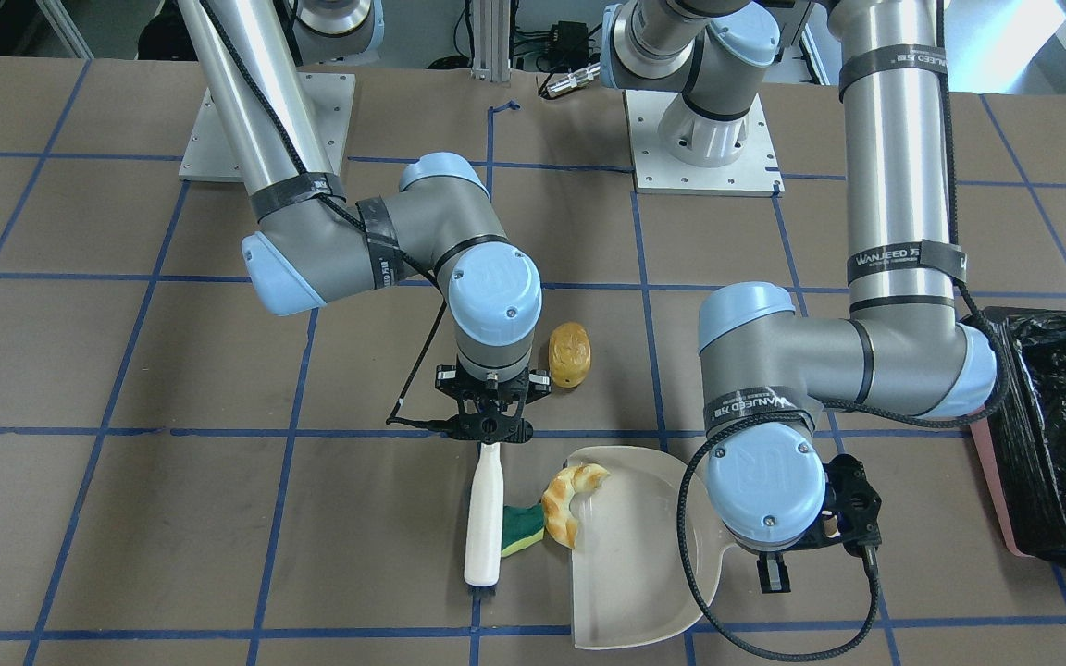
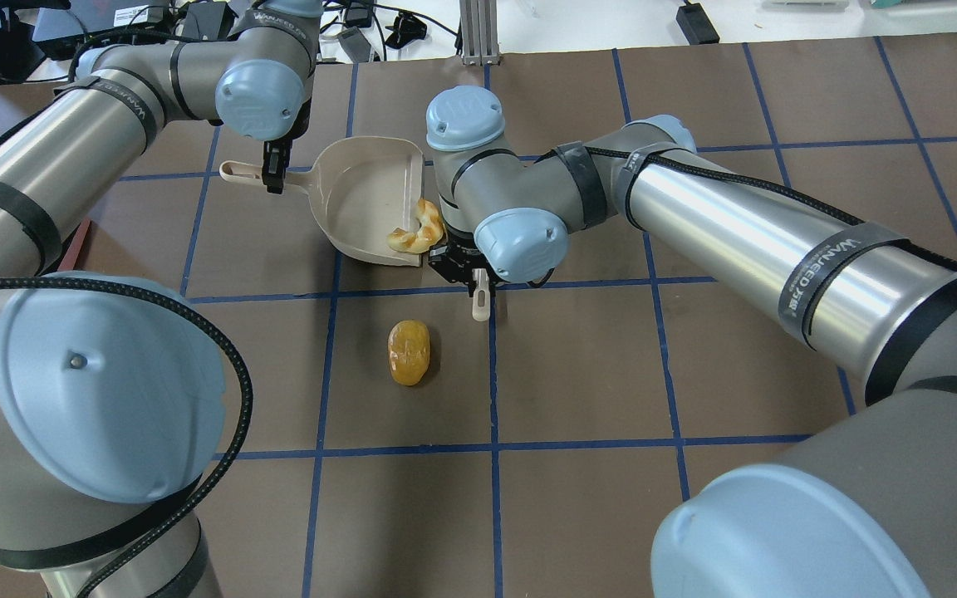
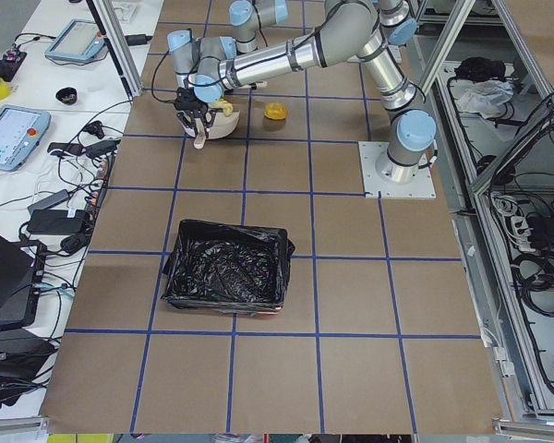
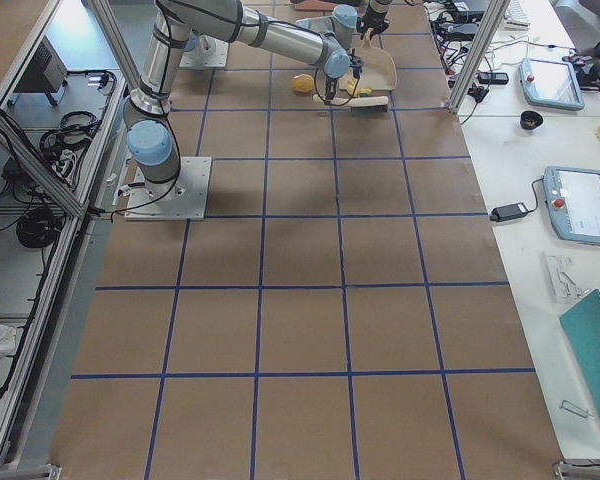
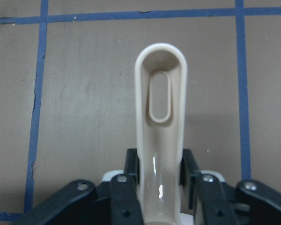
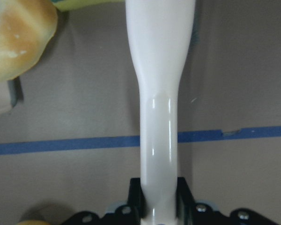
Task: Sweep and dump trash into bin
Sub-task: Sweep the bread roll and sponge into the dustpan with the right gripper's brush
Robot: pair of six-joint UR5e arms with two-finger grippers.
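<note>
"What have your left fingers got?"

"My left fingers (image 5: 131,164) are closed narrow on the handle (image 5: 160,136) of the dustpan (image 1: 625,564). The handle is a smooth, glossy beige plastic strip with a rounded end and an oval slot. The dustpan is a shallow scoop with a curved back wall and a straight open lip. It sits on the counter (image 1: 126,518) with the handle pointing left and the lip facing right."

"And the right?"

"My right fingers (image 6: 135,190) pinch the thin neck of the brush (image 1: 485,518). It is white, slick and shiny, and it flares wider toward the head. It lies along the near-far line with the grip end toward me, and dark bristles show at the far tip."

"Where is the trash?"

"The croissant (image 1: 568,499) is curved, tan and ridged. It lies across the dustpan's lip, part inside and part on the counter. The sponge (image 1: 522,525), green on one face and yellow on the other, sits between the croissant and the brush and seems to touch both. The roll (image 1: 570,355) is oval and golden-brown with a creased, shiny crust. It lies alone on the matte brown counter, nearer to me than the other two pieces and apart from the dustpan."

"And the bin?"

"The bin (image 1: 994,472) has pinkish walls and is lined with a crinkled, glossy black bag (image 1: 1065,416). It stands well off to my left, apart from the dustpan and all three pieces."
</note>
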